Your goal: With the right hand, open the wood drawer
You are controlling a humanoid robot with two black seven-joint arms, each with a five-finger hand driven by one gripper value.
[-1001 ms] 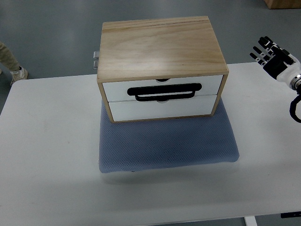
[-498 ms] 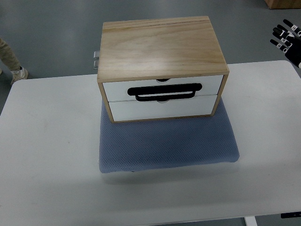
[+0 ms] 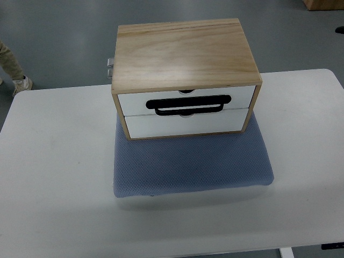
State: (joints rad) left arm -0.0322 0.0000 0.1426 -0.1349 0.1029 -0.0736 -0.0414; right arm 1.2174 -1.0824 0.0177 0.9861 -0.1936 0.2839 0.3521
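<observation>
The wood drawer box (image 3: 185, 75) is set on a blue mat (image 3: 191, 161) at the middle of the white table (image 3: 54, 177), both drawers shut. Only a fingertip of the right hand is seen, so its state cannot be told. The box is judged rigid and fairly heavy. The black handle (image 3: 188, 104) across the white fronts is the place to be gripped.

A person's leg and shoe (image 3: 16, 75) are being cut off by the left edge. A brown box (image 3: 322, 4) is running out of the upper right corner. The white surface (image 3: 54, 204) is being cropped along the bottom. Just below that box, a small dark shape (image 3: 339, 30) at the right edge is a fingertip of the right hand.
</observation>
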